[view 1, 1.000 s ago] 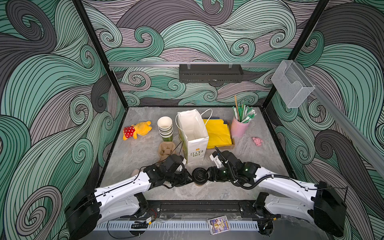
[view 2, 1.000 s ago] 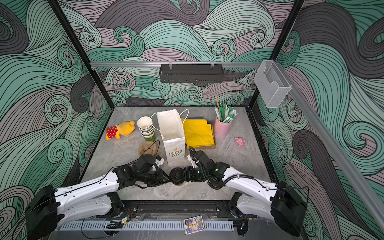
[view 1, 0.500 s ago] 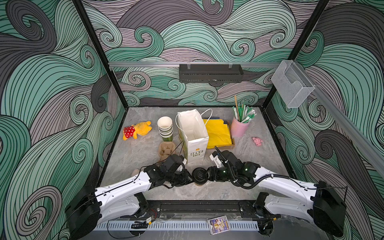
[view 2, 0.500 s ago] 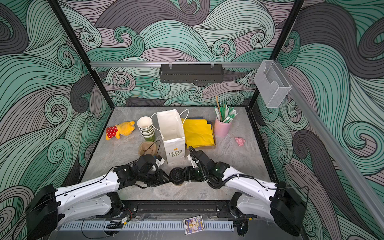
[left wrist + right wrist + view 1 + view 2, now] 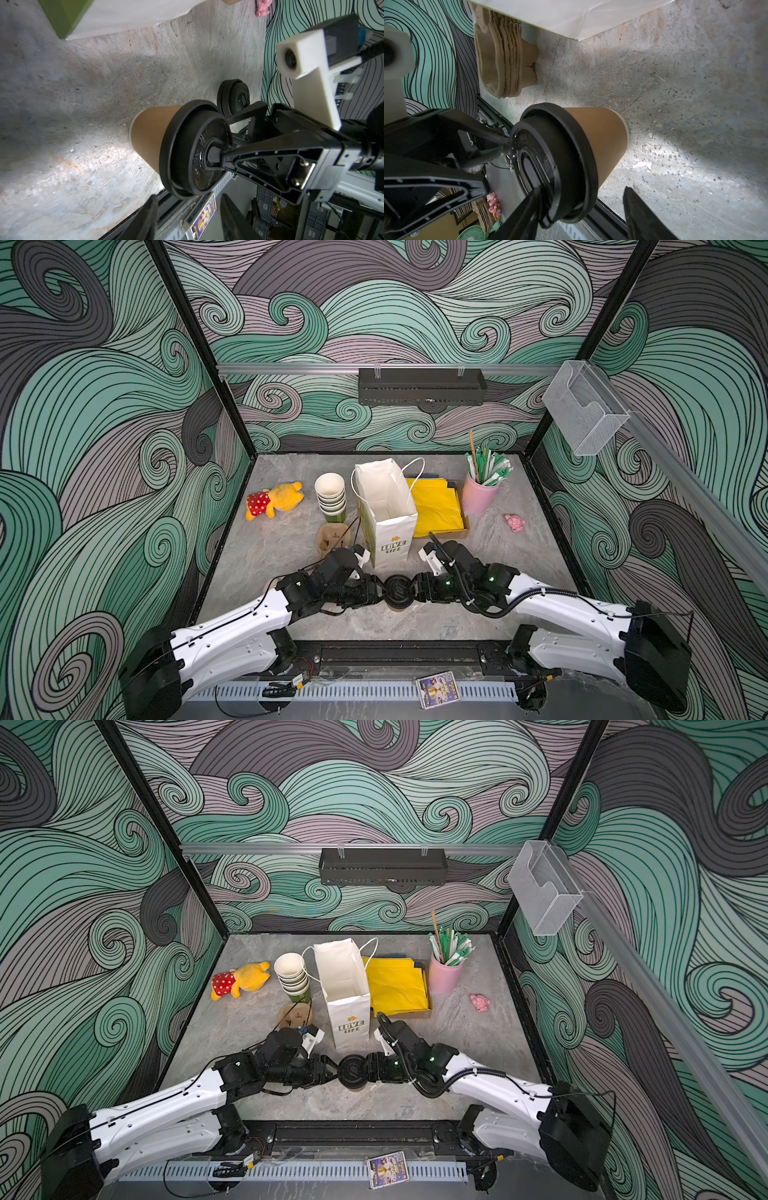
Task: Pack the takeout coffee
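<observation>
Cup (image 5: 397, 593), tan, black lid.

Top views: the cup stands upright near the front of the table (image 5: 270, 556), long axis vertical, lid up. The bag (image 5: 390, 539) is just beyond it at 12 o'clock, mouth open upward. Left gripper (image 5: 376, 593) sits at the cup's 9 o'clock and right gripper (image 5: 415, 591) at its 3 o'clock, both at lid height and equally near. Both top views agree (cup (image 5: 352, 1071)). The jaw gaps are too dark to read here.

Left wrist view: cup (image 5: 149, 133) on the table. The right gripper (image 5: 223, 135) is spread, with one fingertip (image 5: 214, 153) on the lid's centre. The left gripper's own fingers (image 5: 148, 218) are wide apart, short of the cup, holding nothing.

Right wrist view: the right gripper's fingers (image 5: 639, 218) are spread. One overlaps the lid's edge and the other is clear of the cup (image 5: 600, 141), so there is no pinch. A left fingertip (image 5: 502, 141) touches the rim.

Judgement: either arm could take it, and the carry would run toward 12 o'clock.
</observation>
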Robot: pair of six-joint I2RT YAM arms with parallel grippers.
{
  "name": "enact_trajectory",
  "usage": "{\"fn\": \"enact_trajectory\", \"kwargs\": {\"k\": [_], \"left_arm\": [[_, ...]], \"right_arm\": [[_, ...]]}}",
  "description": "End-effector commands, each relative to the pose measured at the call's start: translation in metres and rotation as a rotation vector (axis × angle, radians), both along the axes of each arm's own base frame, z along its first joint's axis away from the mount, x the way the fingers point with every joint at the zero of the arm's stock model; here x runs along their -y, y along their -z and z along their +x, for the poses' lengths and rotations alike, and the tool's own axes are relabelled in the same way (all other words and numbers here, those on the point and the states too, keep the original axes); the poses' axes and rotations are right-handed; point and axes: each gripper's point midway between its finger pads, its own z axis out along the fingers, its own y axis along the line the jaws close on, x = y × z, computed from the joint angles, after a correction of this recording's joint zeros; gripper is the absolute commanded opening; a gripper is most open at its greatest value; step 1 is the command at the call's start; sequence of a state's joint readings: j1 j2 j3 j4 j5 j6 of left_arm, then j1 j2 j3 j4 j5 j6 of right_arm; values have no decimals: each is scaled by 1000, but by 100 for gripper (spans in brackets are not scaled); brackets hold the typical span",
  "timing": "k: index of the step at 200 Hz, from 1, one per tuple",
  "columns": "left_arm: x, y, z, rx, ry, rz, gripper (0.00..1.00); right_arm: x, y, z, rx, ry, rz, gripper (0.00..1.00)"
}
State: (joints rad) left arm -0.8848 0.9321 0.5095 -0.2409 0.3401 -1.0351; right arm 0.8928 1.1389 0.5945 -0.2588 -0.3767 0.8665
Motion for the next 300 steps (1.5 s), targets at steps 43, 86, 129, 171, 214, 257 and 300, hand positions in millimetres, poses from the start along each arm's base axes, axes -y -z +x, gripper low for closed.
{"fn": "enact_trajectory", "kwargs": {"k": [43, 86, 129, 171, 214, 257, 300], "left_arm": [[-2, -15, 20, 70, -66, 0, 59], [-53, -22, 40, 172, -299, 107, 61], [-101, -22, 45, 172, -443, 164, 64], [-109, -17, 43, 141, -451, 169, 64], [-111, -17, 45, 143, -466, 158, 64], [-110, -17, 47, 139, -469, 147, 64], [-109, -18, 48, 138, -467, 141, 63]], "right_arm": [[12, -44, 8, 127, 12, -4, 82], [27, -61, -1, 315, -111, -348, 79], [-2, -55, -4, 400, -286, -573, 84], [-26, -40, -1, 400, -371, -655, 88], [-34, -27, 2, 382, -369, -667, 83], [-35, -18, 3, 362, -360, -678, 82], [-37, -12, 5, 358, -358, -696, 76]]}}
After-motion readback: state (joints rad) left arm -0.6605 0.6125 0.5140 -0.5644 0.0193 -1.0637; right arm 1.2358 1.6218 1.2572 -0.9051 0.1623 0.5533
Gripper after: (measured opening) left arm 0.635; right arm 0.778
